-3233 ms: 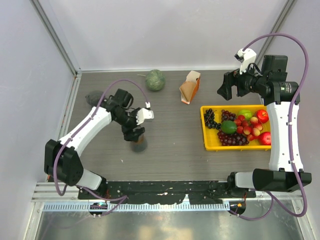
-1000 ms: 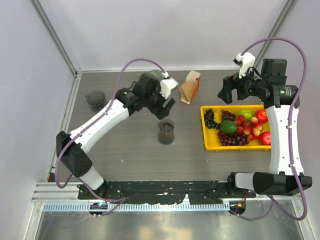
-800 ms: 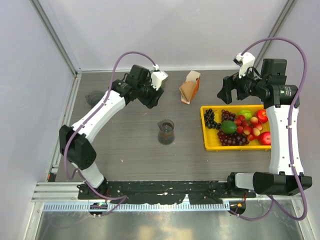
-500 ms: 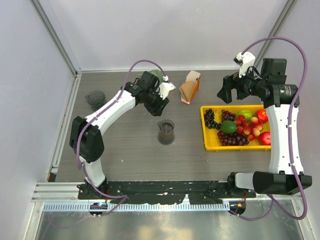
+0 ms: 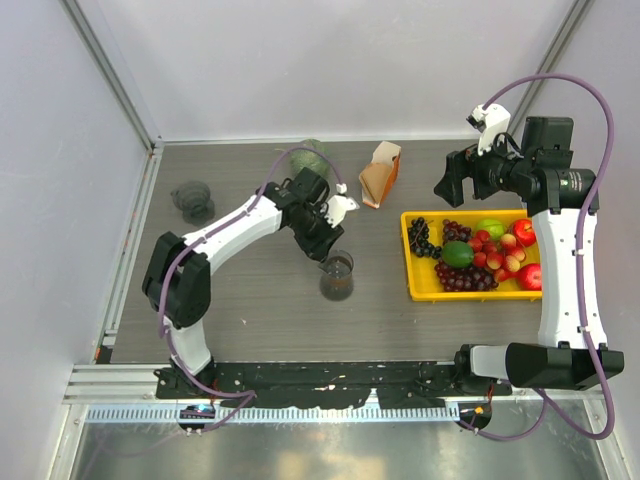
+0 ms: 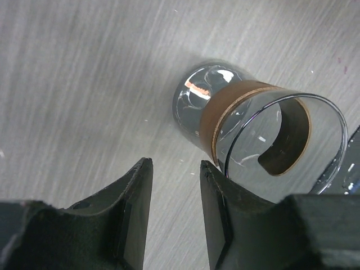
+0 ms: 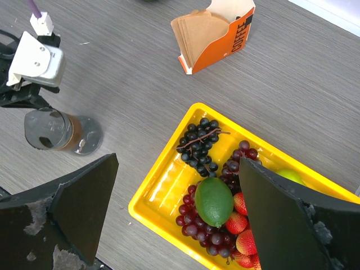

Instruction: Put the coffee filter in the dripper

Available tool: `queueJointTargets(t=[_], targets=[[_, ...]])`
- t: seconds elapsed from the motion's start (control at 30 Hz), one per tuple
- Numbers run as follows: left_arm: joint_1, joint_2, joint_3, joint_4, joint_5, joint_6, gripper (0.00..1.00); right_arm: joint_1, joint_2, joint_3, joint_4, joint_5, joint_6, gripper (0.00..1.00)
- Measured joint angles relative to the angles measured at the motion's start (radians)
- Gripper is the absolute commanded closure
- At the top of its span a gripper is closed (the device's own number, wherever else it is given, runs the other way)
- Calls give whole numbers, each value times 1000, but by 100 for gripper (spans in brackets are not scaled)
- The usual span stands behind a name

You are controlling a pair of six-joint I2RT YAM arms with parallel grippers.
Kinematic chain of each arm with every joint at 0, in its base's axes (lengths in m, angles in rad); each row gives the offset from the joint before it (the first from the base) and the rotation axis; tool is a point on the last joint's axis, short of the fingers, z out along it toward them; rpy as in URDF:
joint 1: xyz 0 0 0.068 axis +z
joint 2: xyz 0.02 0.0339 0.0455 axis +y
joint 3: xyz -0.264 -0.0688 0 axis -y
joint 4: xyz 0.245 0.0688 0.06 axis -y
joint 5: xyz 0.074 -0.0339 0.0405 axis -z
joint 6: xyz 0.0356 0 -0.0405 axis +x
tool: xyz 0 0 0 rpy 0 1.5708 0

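The left gripper (image 6: 175, 169) hangs half-closed on nothing, just beside the glass jug (image 6: 247, 135), probably lined up to take it. The right gripper (image 7: 179, 163) gapes wide above the fruit tray (image 7: 163, 188), idle. No loose coffee filter shows; brown papers stand in the pack (image 7: 225, 42), upper centre. The dripper (image 5: 192, 198) sits upper left, well apart.

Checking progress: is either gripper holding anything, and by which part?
Nothing is held: left gripper empty beside the glass jug, right gripper open and empty.
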Motion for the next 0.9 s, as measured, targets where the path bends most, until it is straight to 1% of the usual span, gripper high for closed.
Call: queueJointTargets(t=[0.1, 0.2, 0.27, 0.33, 0.4, 0.43, 0.6, 0.67, 0.77, 0.9], targets=[[-9, -11, -17, -12, 6, -9, 49, 0, 0, 0, 0, 0, 0, 4], [2, -41, -17, -28, 6, -23, 34, 0, 0, 0, 0, 0, 0, 4], [34, -75, -17, -32, 16, -41, 24, 0, 0, 0, 0, 0, 0, 5], [98, -135, -31, -24, 24, -74, 17, 0, 0, 0, 0, 0, 0, 4], [199, -217, -49, -21, 20, -111, 10, 0, 0, 0, 0, 0, 0, 5], [254, -256, -53, -20, 17, -132, 9, 0, 0, 0, 0, -1, 0, 5], [520, -395, -57, -7, 11, -231, 8, 0, 0, 0, 2, -2, 2, 5], [611, -417, -71, 11, 23, -273, 11, 0, 0, 0, 4, -5, 5, 4], [749, -406, -95, 40, 37, -356, 15, 0, 0, 0, 9, -8, 13, 5], [899, -314, -94, 89, 38, -445, 17, 0, 3, 4, 11, -7, 28, 4]])
